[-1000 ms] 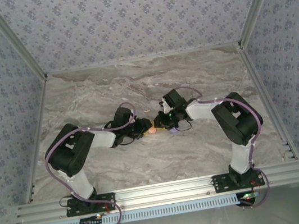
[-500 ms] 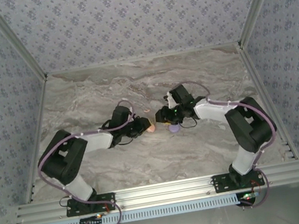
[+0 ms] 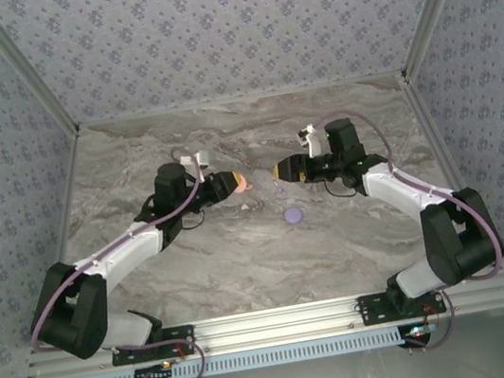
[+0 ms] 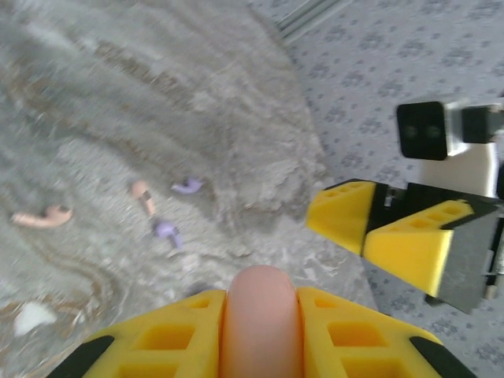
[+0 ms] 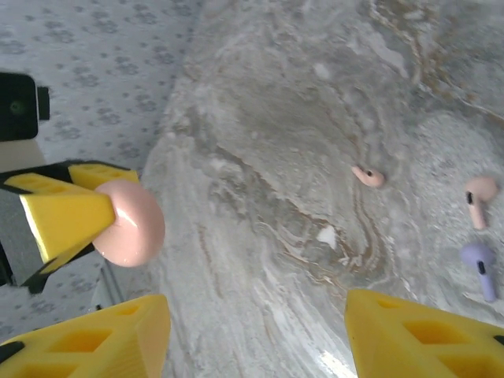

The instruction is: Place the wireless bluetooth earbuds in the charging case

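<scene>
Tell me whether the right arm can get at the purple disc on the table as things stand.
Probably yes: the right end effector is open and empty, and the purple disc lies alone, uncovered, close by it.

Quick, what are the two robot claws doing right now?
The left gripper is shut on the pink case.
The right gripper is open, holding nothing.
</scene>
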Robot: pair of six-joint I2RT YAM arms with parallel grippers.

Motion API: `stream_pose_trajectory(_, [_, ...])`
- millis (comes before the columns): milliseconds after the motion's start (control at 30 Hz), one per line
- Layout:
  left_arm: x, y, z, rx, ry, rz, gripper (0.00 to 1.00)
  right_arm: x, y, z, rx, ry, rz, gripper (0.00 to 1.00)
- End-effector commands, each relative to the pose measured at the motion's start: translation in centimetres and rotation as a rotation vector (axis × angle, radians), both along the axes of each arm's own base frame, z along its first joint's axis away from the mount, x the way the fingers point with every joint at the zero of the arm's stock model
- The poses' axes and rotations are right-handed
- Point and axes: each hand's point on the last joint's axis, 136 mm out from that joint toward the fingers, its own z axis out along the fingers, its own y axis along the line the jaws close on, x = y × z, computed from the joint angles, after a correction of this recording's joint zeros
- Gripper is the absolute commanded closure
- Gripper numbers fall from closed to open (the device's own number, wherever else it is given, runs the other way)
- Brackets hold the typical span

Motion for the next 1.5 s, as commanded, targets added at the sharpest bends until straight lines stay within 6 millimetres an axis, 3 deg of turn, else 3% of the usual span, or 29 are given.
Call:
stream_pose_trajectory(0, [-0.7,-1.0,5.9,-0.084,-0.184,-0.103,0.75,-1.9,1.8,5.0,0.114,-0.148,0.192,0.37])
stream_pose_trajectory(233, [-1.7,-1.9,10.3,-0.177,-0.290,-0.180,0.75,-2.7,3.2,8.3,0.170,-0.238,0.290,0.42])
stream_pose_trajectory(433, [-2.1,-2.2,11.7,-0.197,-0.319,-0.212,0.75,-3.5,4.6,9.9,0.202,-0.272,0.363,0.44])
stream_pose_trajectory(1067, [-3.8,-3.6,12.7,-0.209,-0.355,-0.281,0.75,-4.7,6.7,10.6,0.233,-0.276,0.462,0.57])
stream_pose_trajectory(1267, [-3.9,-3.8,12.2,-0.203,-0.347,-0.288,0.75,-5.0,6.9,11.1,0.242,-0.293,0.469,0.64])
stream_pose_trajectory(1467, [-4.0,-3.8,11.7,-0.186,-0.334,-0.287,0.74,-4.8,6.4,11.7,0.233,-0.316,0.439,0.78])
